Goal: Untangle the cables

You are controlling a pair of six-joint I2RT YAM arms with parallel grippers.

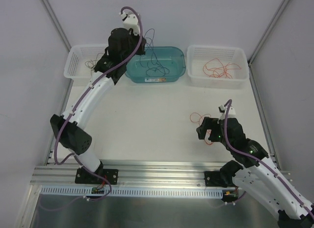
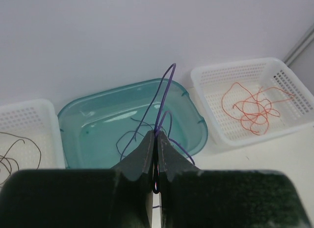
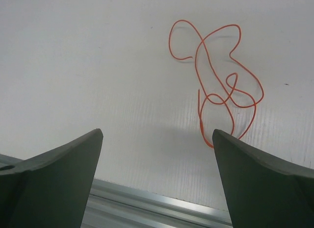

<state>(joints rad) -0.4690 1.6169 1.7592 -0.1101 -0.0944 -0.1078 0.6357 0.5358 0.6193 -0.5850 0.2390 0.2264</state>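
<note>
- Several dark cables (image 2: pixel 132 134) lie in the teal tub (image 2: pixel 194 115); one purple strand (image 2: pixel 165 96) is pinched in the clenched left gripper (image 2: pixel 156 135), probably to draw it free.
- One red wire (image 3: pixel 216 85) lies on the table (image 3: pixel 73 66) before the released, empty right gripper (image 3: pixel 157 134).
- Sorted red strands (image 2: pixel 251 109) lie in the right basket (image 2: pixel 230 73), brown strands (image 2: pixel 22 139) in the left basket (image 2: pixel 29 115).

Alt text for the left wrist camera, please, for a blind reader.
The left tool is shut on a thin purple wire above a teal tub holding more dark wires. A white basket at right holds orange wires; a second basket at left holds a brown wire.
</note>
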